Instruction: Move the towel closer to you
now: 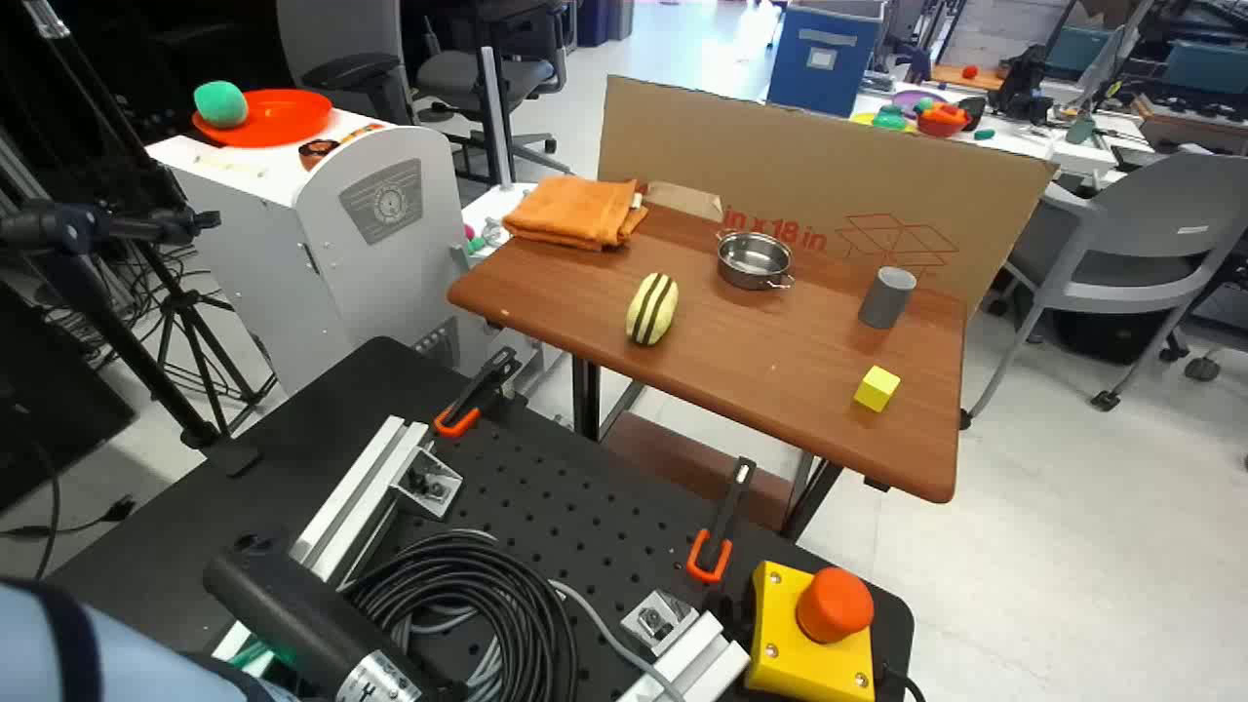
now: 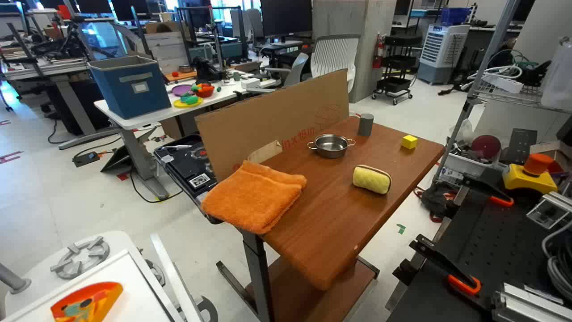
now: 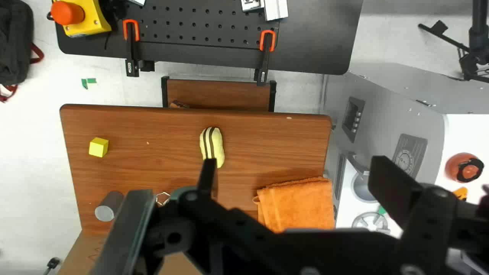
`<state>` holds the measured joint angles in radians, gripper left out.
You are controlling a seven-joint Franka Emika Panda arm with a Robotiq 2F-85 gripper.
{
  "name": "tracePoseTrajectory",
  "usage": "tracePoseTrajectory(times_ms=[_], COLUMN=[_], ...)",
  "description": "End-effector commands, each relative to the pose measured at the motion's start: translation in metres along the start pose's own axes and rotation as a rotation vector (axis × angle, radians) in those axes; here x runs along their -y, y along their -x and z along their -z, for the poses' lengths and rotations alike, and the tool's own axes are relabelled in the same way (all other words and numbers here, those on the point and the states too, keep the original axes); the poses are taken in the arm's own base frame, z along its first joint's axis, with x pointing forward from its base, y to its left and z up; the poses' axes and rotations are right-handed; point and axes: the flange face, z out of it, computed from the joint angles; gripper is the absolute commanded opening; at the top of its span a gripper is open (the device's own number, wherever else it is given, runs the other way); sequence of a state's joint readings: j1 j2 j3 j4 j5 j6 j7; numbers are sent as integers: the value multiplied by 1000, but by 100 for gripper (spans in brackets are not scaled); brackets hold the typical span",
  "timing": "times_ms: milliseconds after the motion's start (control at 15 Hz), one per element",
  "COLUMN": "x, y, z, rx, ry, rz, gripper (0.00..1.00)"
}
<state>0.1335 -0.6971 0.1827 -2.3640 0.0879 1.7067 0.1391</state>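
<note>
The orange towel point(image 1: 575, 210) lies folded on the brown table at a back corner, beside the cardboard sheet. It also shows in an exterior view point(image 2: 254, 197), where one edge reaches the table's end. In the wrist view the towel point(image 3: 298, 204) lies below, between the two fingers in the picture, its lower part hidden by the gripper body. My gripper point(image 3: 294, 168) is open and empty, with its fingers wide apart, high above the table. The gripper does not show in either exterior view.
On the brown table point(image 1: 780, 366) are a striped yellow object point(image 1: 651, 309), a metal pot point(image 1: 755, 259), a grey cylinder point(image 1: 887, 297) and a yellow block point(image 1: 877, 388). A cardboard sheet point(image 2: 277, 118) stands along the back edge. A white toy stove point(image 1: 322, 214) stands near the towel's end.
</note>
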Motion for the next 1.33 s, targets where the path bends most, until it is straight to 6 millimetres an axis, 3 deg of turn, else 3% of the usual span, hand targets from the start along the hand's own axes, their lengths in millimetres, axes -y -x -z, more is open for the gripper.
tracePoseTrajectory(times_ms=[0, 667, 800, 1000, 1267], x=[0, 0, 3, 14, 29], y=[0, 0, -12, -60, -106], z=[1, 2, -14, -64, -128], rx=[0, -1, 56, 169, 314], ry=[0, 0, 9, -26, -25], rz=[0, 0, -17, -51, -144], gripper=[100, 100, 100, 100, 100])
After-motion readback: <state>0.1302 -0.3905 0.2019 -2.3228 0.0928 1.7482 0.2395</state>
